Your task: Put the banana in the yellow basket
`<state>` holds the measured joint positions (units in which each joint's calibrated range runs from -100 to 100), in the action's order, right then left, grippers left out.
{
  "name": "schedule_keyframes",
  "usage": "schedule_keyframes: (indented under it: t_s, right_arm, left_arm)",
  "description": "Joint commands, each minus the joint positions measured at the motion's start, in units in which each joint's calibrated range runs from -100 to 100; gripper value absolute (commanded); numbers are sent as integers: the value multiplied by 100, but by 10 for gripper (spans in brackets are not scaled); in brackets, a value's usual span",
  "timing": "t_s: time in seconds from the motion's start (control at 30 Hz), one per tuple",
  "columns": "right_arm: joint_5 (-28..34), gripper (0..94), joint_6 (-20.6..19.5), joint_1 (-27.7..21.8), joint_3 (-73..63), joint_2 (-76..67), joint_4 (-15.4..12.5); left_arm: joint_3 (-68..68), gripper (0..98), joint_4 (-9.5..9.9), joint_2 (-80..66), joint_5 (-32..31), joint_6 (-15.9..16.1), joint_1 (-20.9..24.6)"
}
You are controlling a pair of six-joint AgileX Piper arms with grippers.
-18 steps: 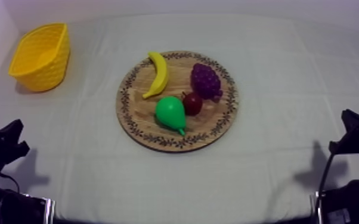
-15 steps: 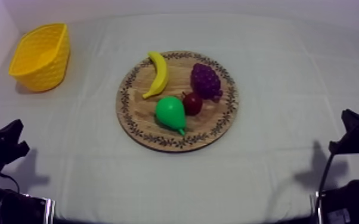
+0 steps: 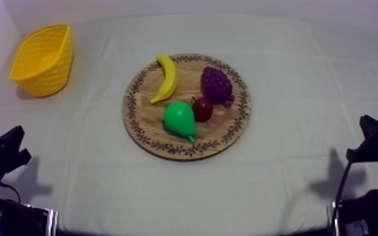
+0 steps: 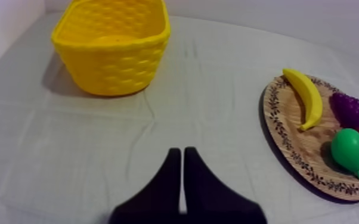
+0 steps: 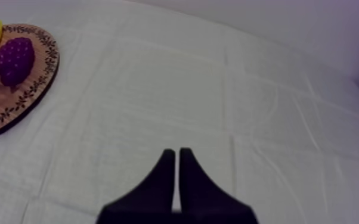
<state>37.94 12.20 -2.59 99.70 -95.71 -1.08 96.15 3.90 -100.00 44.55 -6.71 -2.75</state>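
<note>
Fingers pressed together, the left gripper (image 4: 182, 150) is held well above the near left edge of the table, its two black tips forming a narrow wedge with nothing between them, over bare grey-white cloth (image 3: 292, 75). The right gripper (image 5: 176, 151) is held well above the near right edge in the same way, its fingers closed on each other and holding nothing. Both are well apart from the fruit.

Beyond them, at the middle of the table, lies the round wooden board (image 3: 147, 128) with its patterned rim, flat on the cloth. Nearest on it is the green pear (image 3: 179, 119), lying on its side with its narrow end toward the near rim. Just beside the pear, on its right and touching it or nearly so, is the small red fruit (image 3: 203, 109). Farther back, the banana (image 3: 166, 76) lies on the board's far left part, its curve running from the far rim down toward the pear, clear of both grippers. The bunch of grapes (image 3: 216, 85) rests on the far right part of the board, just behind the small red fruit and apart from the banana.

Farthest off, the yellow basket (image 3: 47, 69) stands upright near the far left corner of the table, well apart from the board. From the left wrist camera its woven wall faces the left gripper across open cloth.
</note>
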Motion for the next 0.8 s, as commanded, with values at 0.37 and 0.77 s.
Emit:
schedule_keyframes:
  t_s: [0.37, 0.77]
  right_arm:
    - [-4, 6, 1, -1, -3, 4, 3]
    - [-4, 6, -1, -1, -3, 4, 3]
  left_arm:
    - [-6, 0, 3, 0, 1, 0, 3]
    - [135, 41, 30, 5, -452, 57, -176]
